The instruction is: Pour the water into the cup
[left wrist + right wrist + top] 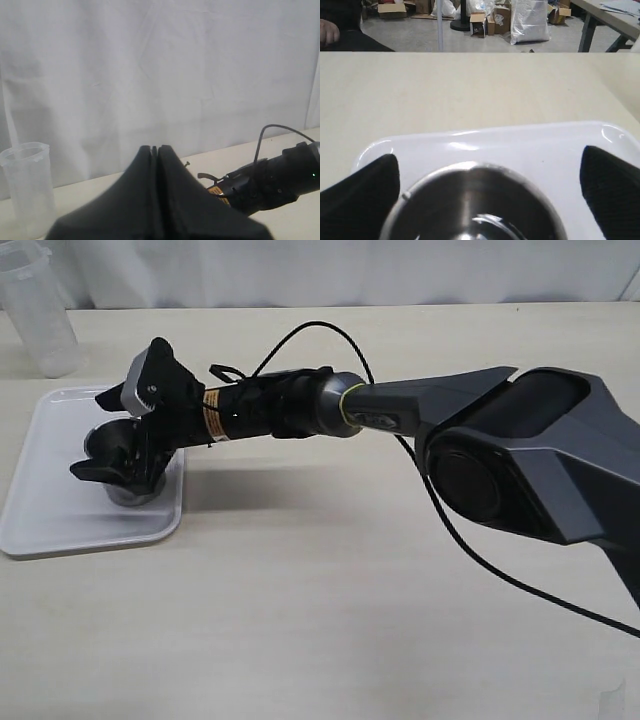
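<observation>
The steel cup stands on a white tray at the left of the table. My right gripper reaches across to it and stands open, one finger on each side of the cup, neither seen to press on it. In the right wrist view the cup fills the space between the two black fingers, and something glints at its dark bottom. I cannot make out the water in either the cup or the beaker. My left gripper is shut on nothing, with its jaws pressed together.
A tall translucent plastic beaker stands upright at the table's far left corner, behind the tray, and also shows in the left wrist view. The right arm's cable trails over the table. A white curtain hangs behind.
</observation>
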